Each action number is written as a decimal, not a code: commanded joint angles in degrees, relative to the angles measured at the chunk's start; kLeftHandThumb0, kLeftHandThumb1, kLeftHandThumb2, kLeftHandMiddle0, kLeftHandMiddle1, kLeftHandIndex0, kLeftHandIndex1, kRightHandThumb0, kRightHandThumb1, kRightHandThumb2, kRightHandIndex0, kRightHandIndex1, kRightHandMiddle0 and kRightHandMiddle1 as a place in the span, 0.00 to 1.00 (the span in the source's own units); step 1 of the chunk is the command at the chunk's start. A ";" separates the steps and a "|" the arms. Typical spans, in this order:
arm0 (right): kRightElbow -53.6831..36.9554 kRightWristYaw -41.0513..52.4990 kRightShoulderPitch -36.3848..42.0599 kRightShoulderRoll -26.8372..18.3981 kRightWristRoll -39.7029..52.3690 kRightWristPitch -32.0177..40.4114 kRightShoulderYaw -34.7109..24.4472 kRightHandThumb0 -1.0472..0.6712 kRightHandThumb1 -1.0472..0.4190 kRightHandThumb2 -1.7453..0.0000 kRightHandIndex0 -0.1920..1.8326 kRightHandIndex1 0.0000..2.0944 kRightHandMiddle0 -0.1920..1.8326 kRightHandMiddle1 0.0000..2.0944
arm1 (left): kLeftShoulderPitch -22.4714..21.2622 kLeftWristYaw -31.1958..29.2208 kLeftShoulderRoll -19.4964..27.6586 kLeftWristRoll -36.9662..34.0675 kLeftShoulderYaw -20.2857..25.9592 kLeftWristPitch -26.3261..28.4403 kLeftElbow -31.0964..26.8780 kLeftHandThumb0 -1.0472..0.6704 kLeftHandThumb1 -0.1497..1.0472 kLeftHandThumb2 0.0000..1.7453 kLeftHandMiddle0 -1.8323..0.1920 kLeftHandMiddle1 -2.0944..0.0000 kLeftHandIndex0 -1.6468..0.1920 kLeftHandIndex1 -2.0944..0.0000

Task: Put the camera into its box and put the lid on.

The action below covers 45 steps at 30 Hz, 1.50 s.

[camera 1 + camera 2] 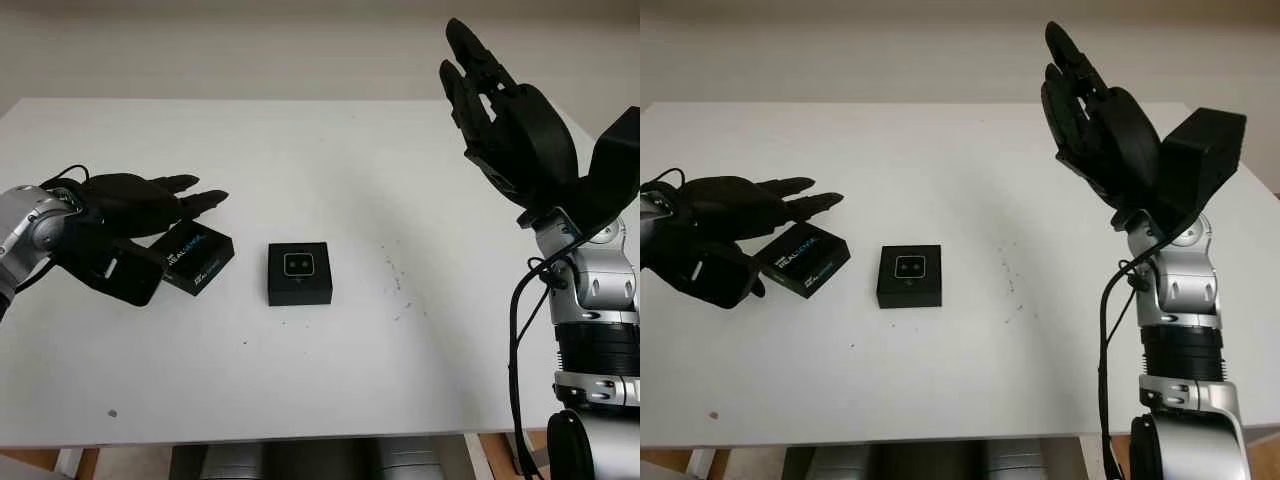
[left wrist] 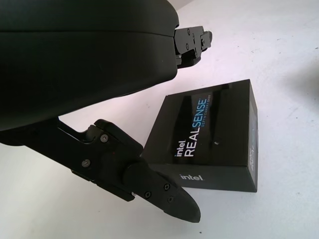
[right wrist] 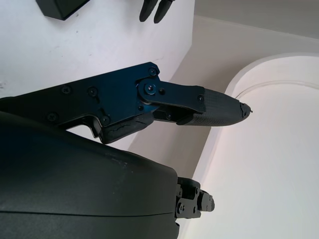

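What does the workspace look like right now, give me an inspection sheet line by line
Surface: white table, a few dark specks.
Job's things: camera sits in its open box at mid-table; lid, printed RealSense, lies on the table to the box's left, off the box.
Clutter: nothing seen.
Hands: left hand open, over the lid; right hand open, raised above the table's right side.
Cables: black cable along the right arm.
Surroundings: pale wall behind.

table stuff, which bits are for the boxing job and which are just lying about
For the job:
- box with the camera in it, mid table
- RealSense lid, lying to its left
- left hand, open, hovering over the lid
- right hand, open, raised high at the right

Just there:
- white table
- small dark specks right of the box
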 commanded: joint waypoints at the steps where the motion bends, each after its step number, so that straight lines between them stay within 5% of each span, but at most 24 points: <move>1: -0.94 -0.29 0.55 -0.86 -0.40 0.40 -0.04 0.22 0.00 0.66 0.02 0.02 0.04 0.02 | -2.38 0.77 -1.17 0.20 -0.86 -0.13 1.96 0.29 0.78 0.03 0.97 0.97 0.97 0.97; 10: -1.68 -0.89 2.20 -0.54 -1.30 -0.51 -0.06 0.23 0.00 0.65 0.03 0.03 0.05 0.03 | -4.48 0.95 -5.45 -2.00 -1.26 0.99 9.18 0.29 0.80 0.03 0.96 0.97 0.96 0.97; 20: -2.67 -2.32 3.44 -0.07 -1.55 -0.38 0.25 0.25 0.00 0.66 0.03 0.03 0.04 0.02 | -5.50 3.86 -8.54 -5.84 -1.67 1.18 15.50 0.27 0.80 0.03 0.75 0.92 0.81 0.93; 22: -2.88 -2.41 3.60 -0.21 -1.52 -0.18 0.25 0.26 0.00 0.65 0.03 0.03 0.04 0.03 | -5.34 5.31 -8.48 -4.62 -2.44 1.09 15.18 0.29 0.81 0.03 0.81 0.29 0.75 0.92; 23: -3.06 -2.35 3.70 -0.32 -1.47 -0.07 0.24 0.26 0.00 0.65 0.03 0.03 0.04 0.03 | -5.21 6.62 -8.11 -2.98 -3.40 0.59 14.47 0.29 0.81 0.03 0.82 0.22 0.72 0.91; 24: -3.31 -2.37 3.78 -0.36 -1.40 0.17 0.21 0.26 0.00 0.66 0.03 0.03 0.04 0.02 | -5.13 7.62 -7.78 -1.73 -4.16 -0.04 13.99 0.31 0.83 0.04 0.85 0.19 0.67 0.89; 27: -3.36 -2.29 3.78 -0.31 -1.33 0.19 0.23 0.26 0.00 0.66 0.03 0.03 0.04 0.02 | -5.24 9.61 -7.02 0.35 -5.36 -2.57 13.79 0.36 0.88 0.03 0.80 0.34 0.64 0.70; 28: -3.31 -2.25 3.77 -0.30 -1.33 0.16 0.24 0.26 0.00 0.66 0.02 0.02 0.03 0.02 | -5.27 10.12 -6.78 0.77 -5.63 -3.36 13.74 0.39 0.91 0.03 0.79 0.22 0.67 0.50; 30: -3.36 -2.27 3.88 -0.23 -1.32 0.08 0.24 0.26 0.00 0.66 0.03 0.03 0.03 0.02 | -5.02 11.10 -5.93 3.04 -6.65 -3.51 11.74 0.41 0.97 0.04 0.78 0.08 0.73 0.32; 34: -3.41 -2.26 4.02 0.01 -1.07 -0.02 0.21 0.24 0.00 0.68 0.03 0.03 0.03 0.02 | -3.27 13.94 -4.32 8.58 -8.27 -1.28 5.08 0.36 1.00 0.11 0.55 0.00 0.75 0.05; 38: -3.07 -1.98 4.10 0.22 -0.93 -0.72 0.30 0.24 0.00 0.69 0.03 0.03 0.03 0.02 | -0.46 14.01 -3.62 8.51 -6.48 1.56 -2.00 0.34 1.00 0.19 0.46 0.00 0.67 0.00; 45: -4.09 -2.42 4.97 0.74 -1.12 -0.70 0.45 0.24 0.00 0.70 0.03 0.03 0.03 0.02 | 4.67 12.75 -3.82 1.93 -0.40 7.50 -10.20 0.37 1.00 0.19 0.48 0.00 0.70 0.00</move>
